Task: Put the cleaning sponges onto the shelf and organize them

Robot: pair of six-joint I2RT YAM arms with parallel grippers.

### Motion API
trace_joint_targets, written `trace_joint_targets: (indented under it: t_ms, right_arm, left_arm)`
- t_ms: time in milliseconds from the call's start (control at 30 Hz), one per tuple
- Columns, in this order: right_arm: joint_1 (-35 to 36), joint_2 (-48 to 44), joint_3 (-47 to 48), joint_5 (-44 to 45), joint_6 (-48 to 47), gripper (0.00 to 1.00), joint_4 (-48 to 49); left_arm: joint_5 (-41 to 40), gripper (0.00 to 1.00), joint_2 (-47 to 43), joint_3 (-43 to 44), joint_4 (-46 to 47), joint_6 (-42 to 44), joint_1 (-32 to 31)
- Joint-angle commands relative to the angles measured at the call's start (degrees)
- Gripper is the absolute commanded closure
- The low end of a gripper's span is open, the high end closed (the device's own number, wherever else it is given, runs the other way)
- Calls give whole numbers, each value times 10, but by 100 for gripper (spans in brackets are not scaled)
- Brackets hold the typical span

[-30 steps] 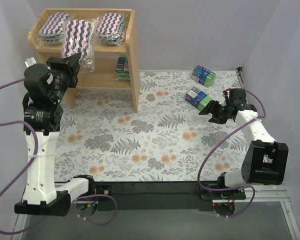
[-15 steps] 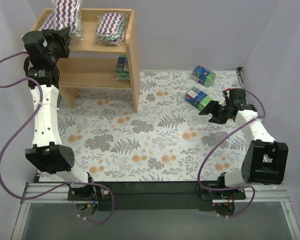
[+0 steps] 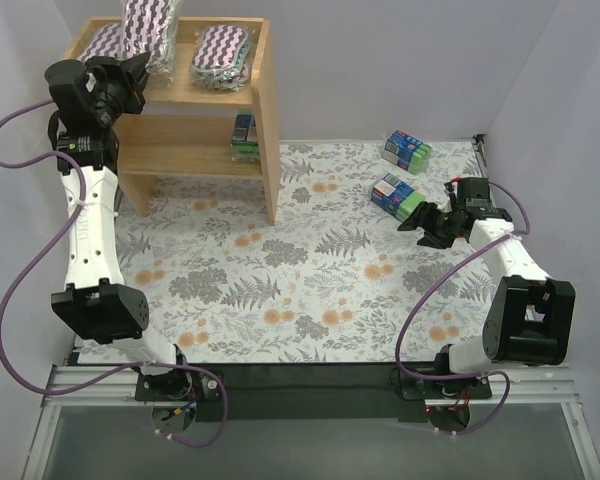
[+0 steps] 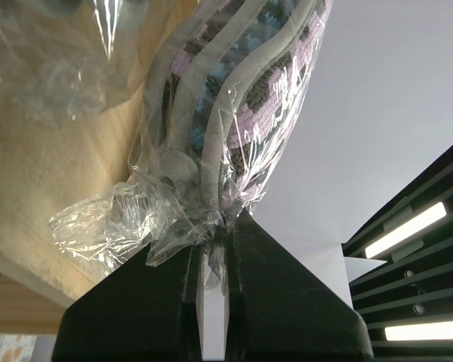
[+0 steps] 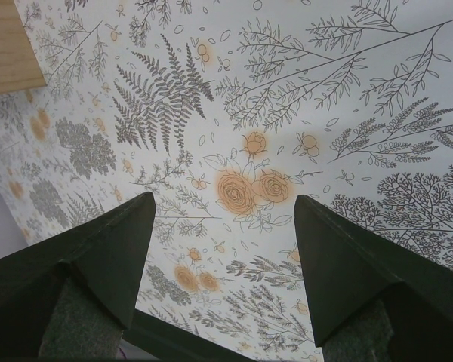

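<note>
Having risen, left claw clamps a purple sponge above the shelf; right claw stays apart.

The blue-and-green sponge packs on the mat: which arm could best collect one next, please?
Right: the right hand is open beside the nearer pack; the left hand grips a purple zigzag sponge at the shelf.
</note>
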Motion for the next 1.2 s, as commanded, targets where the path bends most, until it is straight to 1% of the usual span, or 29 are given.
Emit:
trace_joint_targets:
  t_ms: [0,133,167,300,367,467,567,667,867,933,1000,1067,1167]
  right_arm:
    - [2,3,28,2,-7,31,-1]
    - [2,2,28,2,-7,31,-1]
    - [2,2,28,3,-7,31,-1]
    - [2,1,30,1,-6,30,-1]
    - [2,1,33,1,-5,30,-1]
    - [2,3,35,0,-5,29,-1]
    - [2,3,35,0,-5,29,-1]
    - [2,4,35,0,-5,28,-1]
    - [1,3,36,5,-4,27,-1]
    - [0,4,39,7,-4,27,-1]
    - [0,4,40,8,-4,26,-1]
    - [-3,5,41,7,-3,26,-2]
    - [-3,6,41,5,-3,26,-2]
  left_arm:
    - [8,100,-50,-21,-4,-10,1]
    - [9,100,-60,-47,-8,-8,2]
    - [11,98,-60,-51,-8,-8,1]
    - [25,84,-45,-58,-8,-6,2]
    - [25,73,-37,-57,3,-1,2]
    - [39,62,-22,-55,18,-7,1]
    - [50,55,-16,-48,26,-13,2]
    - [40,47,-28,-50,36,-13,0]
    - [22,37,-85,-52,47,-7,0]
    - [20,37,-114,-68,46,-3,0]
    - [15,36,-137,-89,44,4,0]
    - [3,33,-166,-129,40,16,0]
    - [7,33,-188,-180,36,14,0]
